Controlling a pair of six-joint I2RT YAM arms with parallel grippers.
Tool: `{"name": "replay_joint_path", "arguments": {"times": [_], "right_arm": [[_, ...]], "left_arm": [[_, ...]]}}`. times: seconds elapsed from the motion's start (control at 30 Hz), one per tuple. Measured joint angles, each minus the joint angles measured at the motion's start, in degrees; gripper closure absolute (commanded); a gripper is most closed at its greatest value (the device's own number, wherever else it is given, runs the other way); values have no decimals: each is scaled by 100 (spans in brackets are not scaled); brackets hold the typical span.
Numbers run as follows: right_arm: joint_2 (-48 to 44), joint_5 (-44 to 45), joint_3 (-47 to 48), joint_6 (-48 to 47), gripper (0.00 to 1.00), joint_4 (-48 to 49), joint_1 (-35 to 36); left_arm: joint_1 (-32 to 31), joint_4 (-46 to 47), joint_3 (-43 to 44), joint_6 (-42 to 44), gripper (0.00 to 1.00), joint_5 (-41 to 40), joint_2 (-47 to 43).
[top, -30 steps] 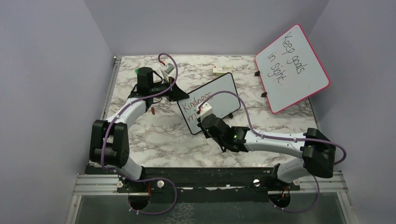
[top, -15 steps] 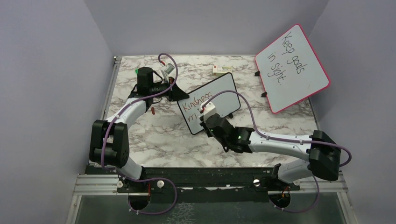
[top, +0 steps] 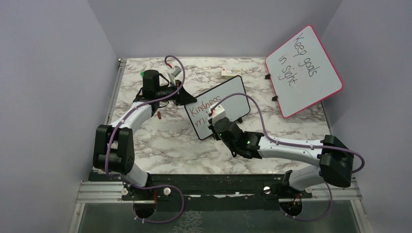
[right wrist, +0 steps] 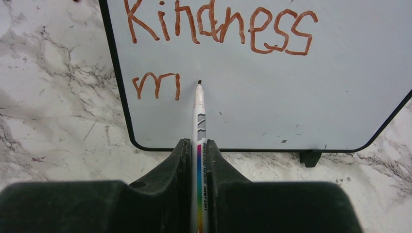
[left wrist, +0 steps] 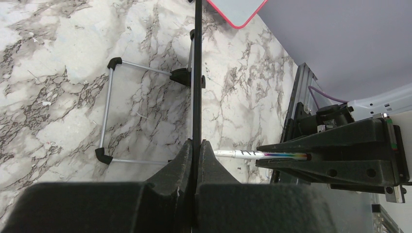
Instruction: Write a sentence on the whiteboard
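Marble table below; my right claw is gripping marker, tip just right of sentence "m"; left claw clamping board edge.

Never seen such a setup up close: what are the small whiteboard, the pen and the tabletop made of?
Whiteboard: smooth white face, probably a coated sheet, in a thin black frame that looks plastic. Pen: white barrel with a rainbow stripe, likely plastic. Tabletop: white with grey veins, marble or a printed laminate; cannot tell.
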Motion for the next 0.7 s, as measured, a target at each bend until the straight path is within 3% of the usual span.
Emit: {"name": "replay_joint_path", "arguments": {"times": [0.7], "right_arm": [[173,4,2,-24,99,107,-39]], "left_arm": [[0,0,0,2,100,-9,0]]}}
